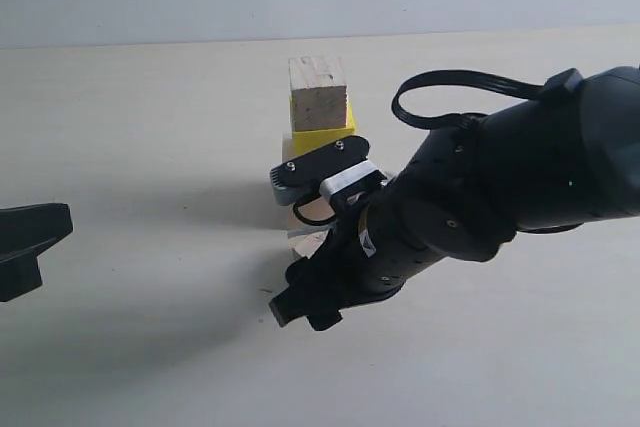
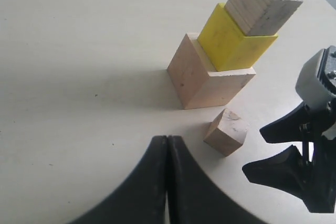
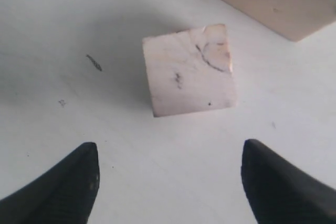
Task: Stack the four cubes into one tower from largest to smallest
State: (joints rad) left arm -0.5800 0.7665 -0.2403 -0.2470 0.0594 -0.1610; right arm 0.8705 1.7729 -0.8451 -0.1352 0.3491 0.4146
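R gripper (image 3: 170, 153) wide open, empty; loose small cube (image 3: 189, 72) just ahead, on table beside stack. L gripper (image 2: 167, 148) closed, empty, ext. view left edge. Stack upper centre: large pale cube (image 2: 202, 80), yellow cube (image 2: 228, 40), top small cube (image 2: 262, 3).

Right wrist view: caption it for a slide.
Open right tool lined up on a small chipped pale wood cube.

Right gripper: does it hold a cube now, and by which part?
No, nothing is held. The right gripper is open, and the small cube lies free on the table just ahead of it. The left gripper is shut and empty.
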